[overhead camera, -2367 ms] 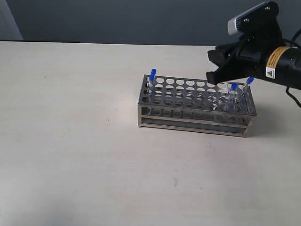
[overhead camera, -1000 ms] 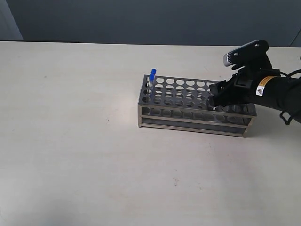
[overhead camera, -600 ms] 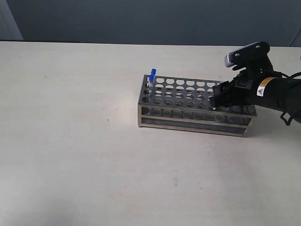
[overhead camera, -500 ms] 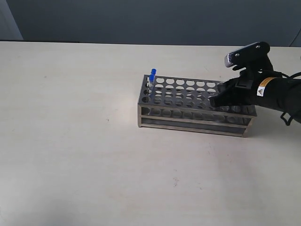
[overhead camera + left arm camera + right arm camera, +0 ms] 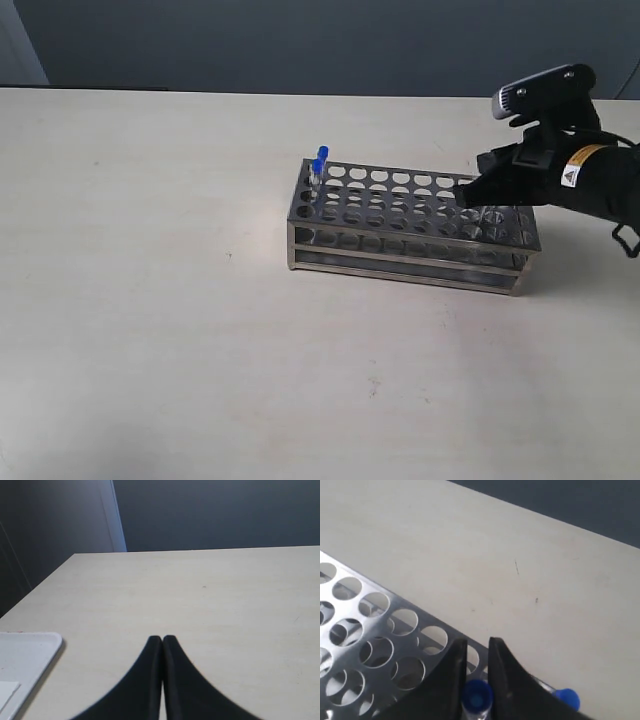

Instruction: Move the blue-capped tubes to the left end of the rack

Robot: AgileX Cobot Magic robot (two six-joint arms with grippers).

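The right gripper (image 5: 477,641) is closed to a narrow gap, and a tube (image 5: 476,696) is gripped between its 2 fingers (image 5: 451,680). The tube's blue cap is touched on both sides and sits back from the fingertips, close to the wrist camera. How deep this tube sits in its hole is hidden by the fingers. Just outside 1 finger, a 2nd tube (image 5: 566,697) is shown only by its blue cap. Directly under the fingertips lies the rack (image 5: 380,630), a shiny steel plate pierced with round holes. Past the rack, bare table (image 5: 470,540) is seen.

In the exterior view, the right gripper (image 5: 466,191) reaches in from the right, its fingers slanting down to the left over the right end of the rack (image 5: 400,235). The gripped tube is covered there by the black arm. At the end of the rack farthest from this gripper, 2 more tubes (image 5: 318,166) stand upright and close together. Their blue caps are raised above the top plate.

The left gripper (image 5: 162,639) is seen only in its own wrist view. Its fingers are pressed together with nothing between them, above the pale table (image 5: 200,590). Off to 1 side of it, the corner of a white tray (image 5: 30,645) rests on the table.
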